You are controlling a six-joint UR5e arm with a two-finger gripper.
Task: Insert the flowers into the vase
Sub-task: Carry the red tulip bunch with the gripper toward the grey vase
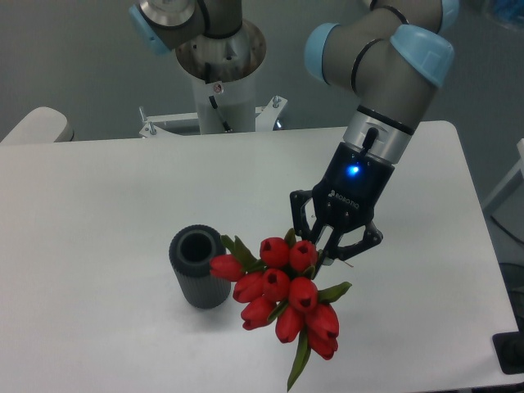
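The flowers (282, 292) are a bunch of red tulip buds with green leaves, held off the table just right of the vase, with the buds toward the camera. The vase (197, 266) is a dark grey ribbed cylinder that stands upright on the white table, its round mouth open and empty. My gripper (332, 246) is behind and above the bunch, right of the vase, and its fingers are closed on the stems, which are mostly hidden behind the buds. The leftmost bud lies close to the vase's right side.
The white table (98, 205) has its right edge near the arm and its front edge just below the bunch. The robot's base column (221, 82) stands at the back. A black object (512, 352) sits at the table's front right corner.
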